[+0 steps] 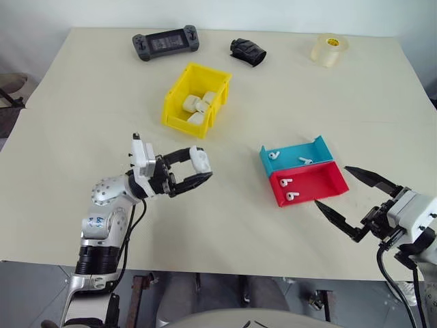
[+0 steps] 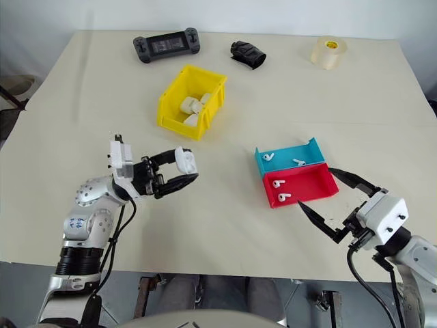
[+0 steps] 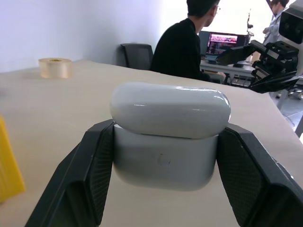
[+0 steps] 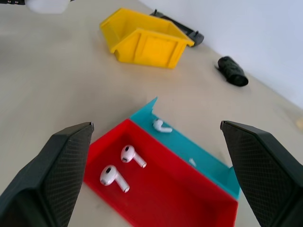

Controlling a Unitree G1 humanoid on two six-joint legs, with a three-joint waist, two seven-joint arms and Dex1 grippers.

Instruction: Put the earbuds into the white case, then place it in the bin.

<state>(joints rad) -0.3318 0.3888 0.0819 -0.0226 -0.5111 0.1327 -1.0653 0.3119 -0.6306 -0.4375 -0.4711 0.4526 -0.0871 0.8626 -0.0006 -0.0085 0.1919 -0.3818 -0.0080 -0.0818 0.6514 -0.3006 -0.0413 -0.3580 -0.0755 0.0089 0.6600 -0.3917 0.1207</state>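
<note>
My left fingers (image 1: 198,169) are clamped on the white case (image 1: 199,159), one on each side, held above the tabletop (image 1: 82,116) in front of the yellow bin (image 1: 196,99). In the left wrist view the case's (image 3: 168,135) lid sits slightly raised and offset over the body; a faint round mark shows on the front face, no lettering that I can read.

My right fingers (image 1: 351,195) stand wide apart with nothing between them, just beside the near right corner of the red tray (image 1: 308,184). The red tray holds two earbuds (image 4: 122,165); the teal tray (image 1: 297,156) touching it on the far side holds two more.

The bin already contains several white cases (image 1: 196,106). At the far edge of the tabletop: a grey handheld game console (image 1: 166,43), a black crumpled object (image 1: 247,52), a roll of clear tape (image 1: 330,49). The tape core has a yellow label, text too small to read.

The left wrist view also gives a seated person in black (image 3: 182,45) facing a lit monitor (image 3: 225,42).
</note>
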